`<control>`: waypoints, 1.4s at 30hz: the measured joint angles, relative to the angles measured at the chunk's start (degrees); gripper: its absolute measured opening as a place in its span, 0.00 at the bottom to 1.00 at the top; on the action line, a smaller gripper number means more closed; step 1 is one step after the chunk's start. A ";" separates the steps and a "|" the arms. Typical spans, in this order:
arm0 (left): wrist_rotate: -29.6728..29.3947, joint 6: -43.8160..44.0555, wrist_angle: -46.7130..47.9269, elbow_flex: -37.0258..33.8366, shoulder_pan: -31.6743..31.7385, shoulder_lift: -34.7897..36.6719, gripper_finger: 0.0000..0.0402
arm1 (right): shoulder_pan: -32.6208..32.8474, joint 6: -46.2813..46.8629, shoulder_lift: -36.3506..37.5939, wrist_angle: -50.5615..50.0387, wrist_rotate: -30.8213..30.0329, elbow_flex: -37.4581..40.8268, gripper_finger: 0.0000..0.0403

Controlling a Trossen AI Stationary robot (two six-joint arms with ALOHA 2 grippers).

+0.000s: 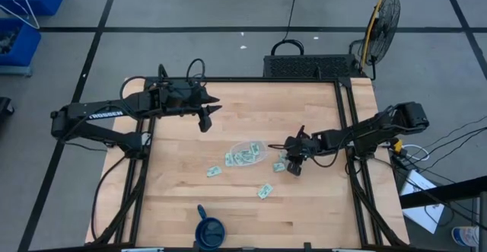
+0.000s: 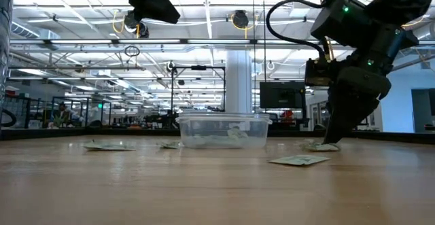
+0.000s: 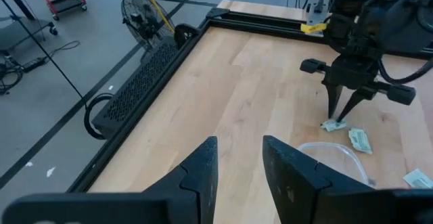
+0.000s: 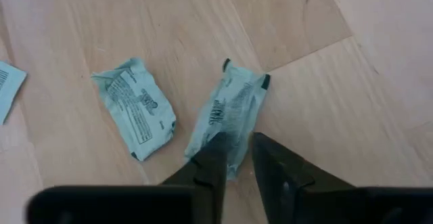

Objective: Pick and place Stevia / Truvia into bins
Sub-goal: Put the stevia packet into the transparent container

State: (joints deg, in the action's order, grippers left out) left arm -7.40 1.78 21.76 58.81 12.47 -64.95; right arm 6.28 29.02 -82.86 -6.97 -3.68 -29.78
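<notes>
Pale green Stevia sachets lie flat on the wooden table: one (image 4: 230, 109) between my right gripper's fingers, a second (image 4: 135, 105) beside it, others nearer the front (image 1: 265, 191) and left (image 1: 213, 171). The clear tub (image 1: 247, 151) stands mid-table with several sachets (image 1: 242, 157) inside. My right gripper (image 4: 235, 143) stands just right of the tub, pointing down, closing on the one sachet. My left gripper (image 1: 209, 113) hovers open and high over the table's far left part, holding nothing. My right gripper has one sachet between its two fingers at one short end (image 4: 233, 126), not yet pinched. The fingers (image 2: 333, 133) come from above, pointing down, tips at the table top. The sachet still lies on the wood, its far end (image 4: 247, 82) flat.
A dark blue round cup (image 1: 209, 229) stands at the near edge. A black frame rail (image 1: 346, 122) runs along the table's right side, close behind my right arm. A loose sachet (image 2: 299, 160) lies in front of the right gripper. Bare wood spreads across the far half.
</notes>
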 joint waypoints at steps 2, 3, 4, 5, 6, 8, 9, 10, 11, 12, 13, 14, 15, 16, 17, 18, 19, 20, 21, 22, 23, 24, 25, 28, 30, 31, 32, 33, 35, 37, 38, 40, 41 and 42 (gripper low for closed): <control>-0.15 0.00 0.00 0.00 0.00 0.00 0.31 | -0.01 -0.18 0.34 0.05 -0.11 0.04 0.09; -0.19 0.00 -0.02 0.00 0.00 0.00 0.31 | -0.05 -0.61 0.66 -0.10 -0.11 0.05 0.05; -0.29 0.00 -0.03 0.00 0.03 0.00 0.31 | -0.06 -1.34 1.11 0.04 -0.11 0.07 0.03; -0.44 -0.02 -0.02 0.00 0.04 0.03 0.31 | -0.04 -2.02 1.48 0.48 -0.40 0.07 0.02; -0.70 -0.01 -0.06 0.00 0.04 0.07 0.31 | -0.04 -2.43 2.07 1.22 -0.85 0.12 0.02; -0.78 -0.02 -0.40 0.00 0.24 0.09 0.31 | 0.00 -2.95 3.55 3.11 -1.29 0.28 0.02; -0.78 -0.02 -0.57 0.00 0.33 0.09 0.31 | 0.02 -3.32 4.46 4.44 -1.29 0.50 0.01; -0.78 -0.02 -0.68 0.00 0.40 0.09 0.31 | 0.07 -4.08 5.44 6.70 -1.75 0.58 0.01; -0.84 -0.02 -0.94 0.00 0.50 0.09 0.31 | 0.11 -5.44 6.22 10.33 -2.72 0.09 0.00; -0.83 -0.02 -1.25 0.00 0.69 0.09 0.31 | 0.11 -7.73 6.64 13.17 -3.91 -0.87 0.01; -0.81 -0.02 -1.62 0.00 0.76 0.09 0.31 | 0.09 -10.76 6.79 15.05 -4.88 -1.86 0.01; -0.82 -0.02 -2.25 0.00 0.86 0.09 0.31 | -0.12 -13.78 6.63 15.94 -5.91 -2.95 0.01; -0.81 -0.07 -2.70 0.00 1.12 0.09 0.31 | -0.50 -16.57 5.68 16.16 -6.57 -4.35 0.00; -0.79 -0.20 -3.00 0.00 1.39 0.09 0.31 | -1.06 -18.80 4.23 16.22 -6.56 -6.25 0.00; -0.78 -0.21 -3.35 0.00 1.60 0.09 0.31 | -1.65 -20.48 2.71 16.29 -6.40 -8.30 0.00; -0.78 -0.20 -3.50 0.00 1.80 0.09 0.31 | -2.17 -21.87 1.23 15.99 -6.21 -10.33 0.00; -0.79 -0.20 -3.43 0.00 1.99 0.11 0.31 | -2.75 -23.24 -0.50 15.07 -5.55 -12.59 0.00; -0.78 -0.22 -3.45 0.00 2.17 0.11 0.31 | -3.32 -24.43 -2.53 14.12 -4.41 -14.95 0.00; -0.76 -0.22 -3.37 0.00 2.34 0.11 0.31 | -3.73 -25.34 -4.74 12.37 -3.09 -17.27 0.00; -0.72 -0.22 -3.32 0.00 2.40 0.11 0.31 | -4.01 -26.27 -6.85 9.88 -1.93 -19.37 0.00; -0.63 -0.22 -3.37 0.00 2.40 0.11 0.31 | -4.19 -27.24 -9.14 7.24 -0.70 -21.57 0.00; -0.63 -0.34 -3.28 0.00 2.40 0.11 0.31 | -4.36 -28.12 -11.10 5.16 0.64 -23.82 0.00; -0.63 -0.65 -3.17 0.00 2.40 0.11 0.31 | -4.41 -28.66 -12.73 3.30 1.90 -26.02 0.01; -0.19 -2.04 -2.72 0.00 2.40 0.11 0.31 | -4.42 -30.72 -16.47 -4.17 2.60 -31.63 0.01; -0.15 -2.85 -1.82 0.00 2.40 0.11 0.31 | -4.38 -31.28 -18.46 -8.39 2.19 -34.22 0.03; -0.17 -3.16 -1.34 0.00 2.40 0.11 0.31 | -4.33 -31.28 -19.10 -9.82 2.19 -35.10 0.04; -0.17 -3.25 -0.74 0.00 2.40 0.11 0.31 | -4.33 -31.28 -19.43 -10.18 2.19 -35.89 0.05; -0.17 -3.26 -0.14 0.00 2.40 0.11 0.31 | -4.33 -31.28 -19.49 -10.05 2.19 -36.59 0.06; -0.17 -3.39 1.11 0.00 2.40 0.11 0.31 | -4.33 -31.27 -19.04 -10.77 2.04 -37.39 0.10; -0.17 -4.30 3.37 0.00 2.40 0.11 0.31 | -4.33 -30.75 -18.45 -12.07 1.95 -37.75 0.13; -0.17 -4.73 4.46 0.00 2.40 0.11 0.31 | -4.33 -30.10 -18.07 -13.06 1.96 -37.75 0.15; -0.17 -4.94 6.46 0.00 2.40 0.11 0.31 | -4.33 -28.84 -16.50 -14.21 1.95 -37.85 0.19; -0.17 -4.93 7.21 -0.01 2.40 0.11 0.31 | -4.32 -28.19 -15.44 -15.70 1.95 -38.02 0.20; -0.17 -4.81 7.74 -0.02 2.33 0.11 0.31 | -4.10 -27.51 -14.29 -17.46 2.02 -38.07 0.22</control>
State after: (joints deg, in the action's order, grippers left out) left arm -7.57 -3.03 29.49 58.78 14.80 -64.84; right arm 2.19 1.51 -97.14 -24.44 -1.67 -67.85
